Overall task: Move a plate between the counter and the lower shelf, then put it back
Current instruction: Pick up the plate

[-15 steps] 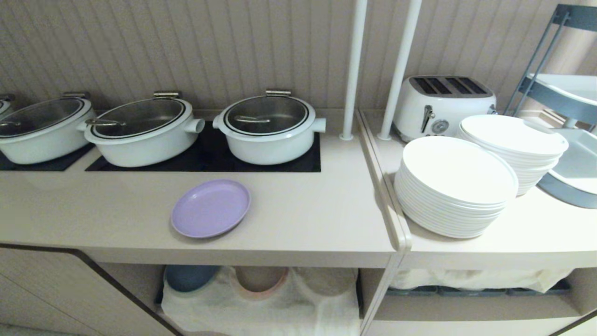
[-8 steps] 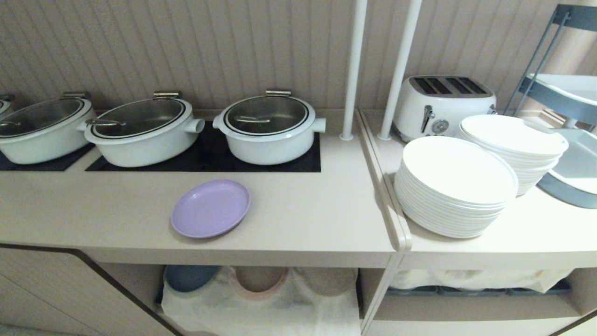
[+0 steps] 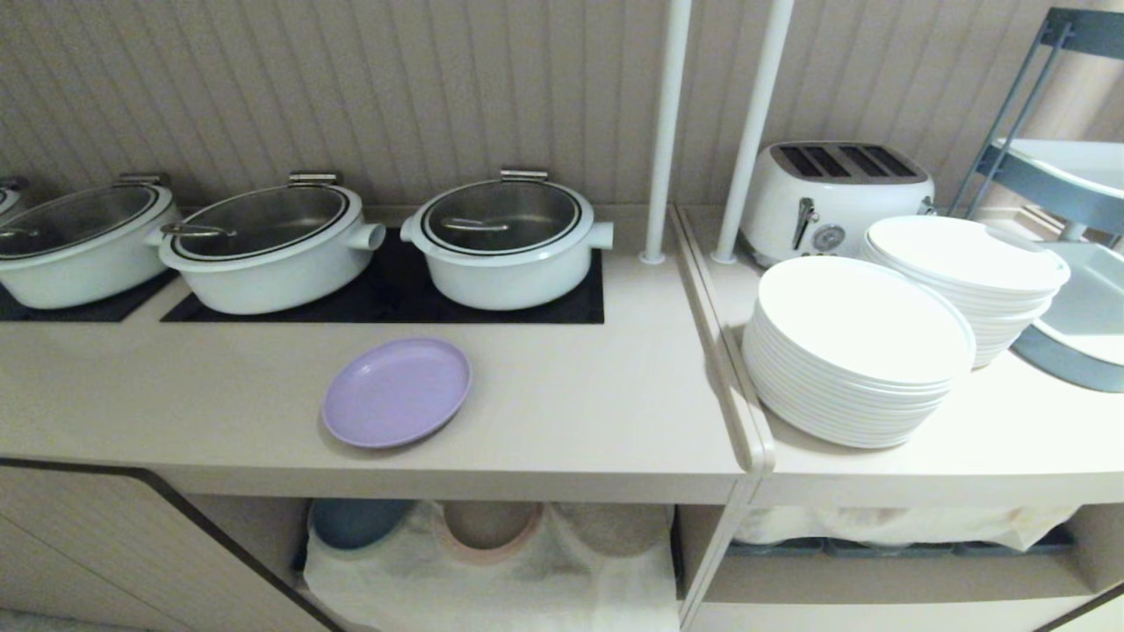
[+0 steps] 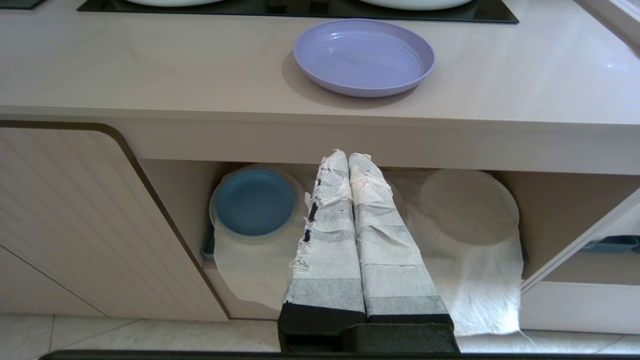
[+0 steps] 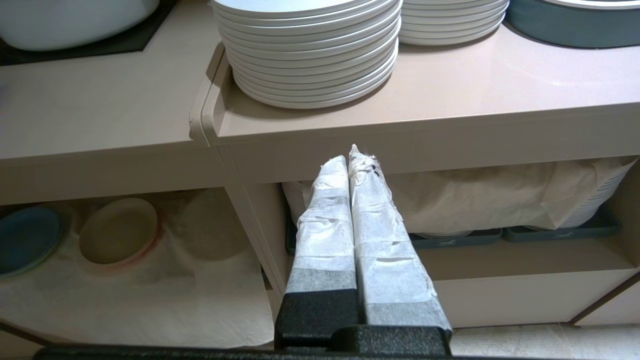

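Plate (image 3: 397, 391) lay lower centre-left on counter (image 3: 571, 412), untouched; step 1 pending. Left gripper (image 4: 348, 157) and right gripper (image 5: 348, 160) clenched, empty. Next: unclench 1 gripper, reach plate rim, carry to lower shelf (image 3: 492, 570)

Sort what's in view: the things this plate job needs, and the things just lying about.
Needed: plate; counter; lower shelf; left gripper, shut, parked below the counter edge; right gripper, shut, parked likewise.

Lying about: three pots; toaster; white plate stacks.
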### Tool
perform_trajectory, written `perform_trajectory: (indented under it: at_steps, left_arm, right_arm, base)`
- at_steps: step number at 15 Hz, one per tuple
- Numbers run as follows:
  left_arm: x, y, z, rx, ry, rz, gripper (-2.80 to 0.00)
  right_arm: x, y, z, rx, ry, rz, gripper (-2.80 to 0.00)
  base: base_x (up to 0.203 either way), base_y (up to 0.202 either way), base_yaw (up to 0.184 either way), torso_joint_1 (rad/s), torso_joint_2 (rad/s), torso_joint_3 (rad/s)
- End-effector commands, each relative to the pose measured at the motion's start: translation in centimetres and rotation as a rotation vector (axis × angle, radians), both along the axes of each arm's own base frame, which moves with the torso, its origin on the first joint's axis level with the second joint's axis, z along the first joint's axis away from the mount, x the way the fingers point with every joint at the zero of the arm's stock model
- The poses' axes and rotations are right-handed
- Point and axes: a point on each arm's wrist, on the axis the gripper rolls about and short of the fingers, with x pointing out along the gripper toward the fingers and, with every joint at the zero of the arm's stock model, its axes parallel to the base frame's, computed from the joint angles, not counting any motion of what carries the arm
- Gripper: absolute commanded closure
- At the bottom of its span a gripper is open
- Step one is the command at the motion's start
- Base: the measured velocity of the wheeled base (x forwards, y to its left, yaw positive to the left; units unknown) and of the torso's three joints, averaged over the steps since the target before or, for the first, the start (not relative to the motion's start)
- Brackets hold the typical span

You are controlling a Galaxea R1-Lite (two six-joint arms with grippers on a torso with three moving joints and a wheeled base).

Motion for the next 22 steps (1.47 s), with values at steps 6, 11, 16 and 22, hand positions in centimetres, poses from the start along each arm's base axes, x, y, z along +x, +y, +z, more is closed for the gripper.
perform_trajectory:
  at_steps: [6, 11, 16, 22]
  left_arm:
    - [0.0, 0.0, 0.0, 0.004, -0.002, 0.0, 0.0]
    - [0.0, 0.0, 0.0, 0.031, -0.001, -0.004, 0.0]
    - [-0.3, 0.0, 1.0, 0.087, -0.014, -0.009, 0.0]
    - [-0.7, 0.0, 4.4, 0.075, 0.157, -0.004, 0.0]
  right_arm:
    - [0.0, 0.0, 0.0, 0.001, -0.001, -0.001, 0.0]
    - [0.0, 0.0, 0.0, 0.001, -0.001, 0.0, 0.0]
    - [0.0, 0.0, 0.0, 0.001, -0.001, 0.0, 0.0]
    - [0.0, 0.0, 0.0, 0.001, -0.001, -0.001, 0.0]
  base:
    - [0.0, 0.0, 0.0, 0.0, 0.0, 0.0]
    - [0.0, 0.0, 0.0, 0.0, 0.0, 0.0]
    - [0.0, 0.0, 0.0, 0.0, 0.0, 0.0]
    - [0.0, 0.0, 0.0, 0.0, 0.0, 0.0]
